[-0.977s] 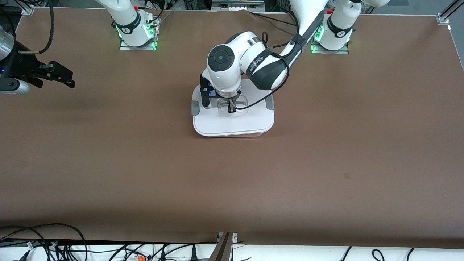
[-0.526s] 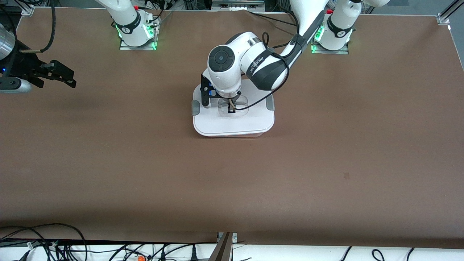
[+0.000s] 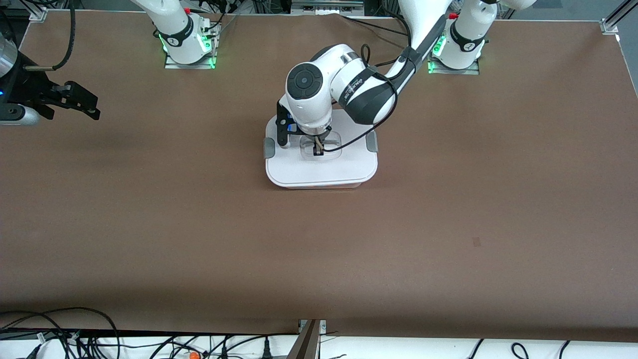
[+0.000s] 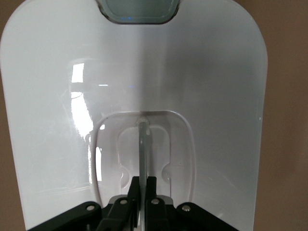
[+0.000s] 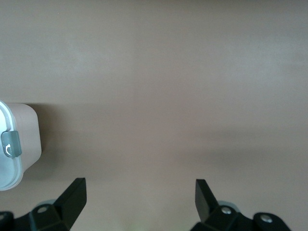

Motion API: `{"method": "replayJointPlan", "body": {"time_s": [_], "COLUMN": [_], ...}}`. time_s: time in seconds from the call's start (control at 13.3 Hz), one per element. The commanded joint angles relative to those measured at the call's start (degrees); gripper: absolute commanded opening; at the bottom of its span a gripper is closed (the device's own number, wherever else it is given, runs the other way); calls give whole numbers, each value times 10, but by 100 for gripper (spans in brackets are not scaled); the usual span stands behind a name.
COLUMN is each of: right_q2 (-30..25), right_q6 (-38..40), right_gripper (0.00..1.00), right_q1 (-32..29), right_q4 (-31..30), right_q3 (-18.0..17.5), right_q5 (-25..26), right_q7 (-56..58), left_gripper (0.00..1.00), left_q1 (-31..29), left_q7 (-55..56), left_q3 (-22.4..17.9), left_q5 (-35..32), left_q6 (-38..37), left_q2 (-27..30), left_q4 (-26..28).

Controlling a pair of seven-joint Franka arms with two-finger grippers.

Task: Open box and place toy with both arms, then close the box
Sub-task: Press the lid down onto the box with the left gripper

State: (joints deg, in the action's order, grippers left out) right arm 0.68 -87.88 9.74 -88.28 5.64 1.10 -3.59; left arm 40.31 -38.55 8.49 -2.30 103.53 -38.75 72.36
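Brown tabletop fills the scene, and the box sits at its middle, nearer the arms' bases than the camera, white lid on. Left tool is down on the lid, pinched tight on the thin clear handle. Stiff, slick plastic, probably light, so that upright handle looks the one sure hold. Right tool waits spread wide, gripping nothing, over the tabletop at its arm's end. No toy visible.

One box, two grey clips, two arms; toy perhaps inside, unseen
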Motion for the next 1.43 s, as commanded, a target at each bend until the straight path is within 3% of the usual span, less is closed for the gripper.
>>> {"method": "replayJointPlan", "body": {"time_s": [0.0, 0.6, 0.68, 0.75, 0.83, 1.13, 1.35], "right_q2": [-2, 0, 1, 2, 2, 2, 2], "right_q6": [5, 2, 2, 2, 2, 3, 3], "right_gripper": [100, 100, 100, 100, 100, 100, 100], "right_q1": [-3, -3, -3, -3, -3, -3, -3], "right_q4": [6, 6, 6, 6, 5, 5, 3], "right_q3": [-2, -3, -3, -3, -3, 0, 0], "right_q5": [1, 0, 1, 1, 1, 0, 0], "right_q7": [6, 6, 6, 6, 6, 6, 6], "left_gripper": [0, 0, 7, 46, 99, 100, 100], "left_q1": [-1, -1, -1, -1, -2, -8, -52], "left_q7": [-26, -29, -28, -29, -28, -18, -6], "left_q3": [-3, -1, -1, -1, 0, -2, -5], "left_q5": [-11, -31, -31, -31, -28, -18, 38], "left_q6": [-8, -6, -7, -8, -11, -11, -41], "left_q2": [6, 6, 6, 6, 8, 36, 66], "left_q4": [23, 23, 23, 22, 17, 9, 9]}}
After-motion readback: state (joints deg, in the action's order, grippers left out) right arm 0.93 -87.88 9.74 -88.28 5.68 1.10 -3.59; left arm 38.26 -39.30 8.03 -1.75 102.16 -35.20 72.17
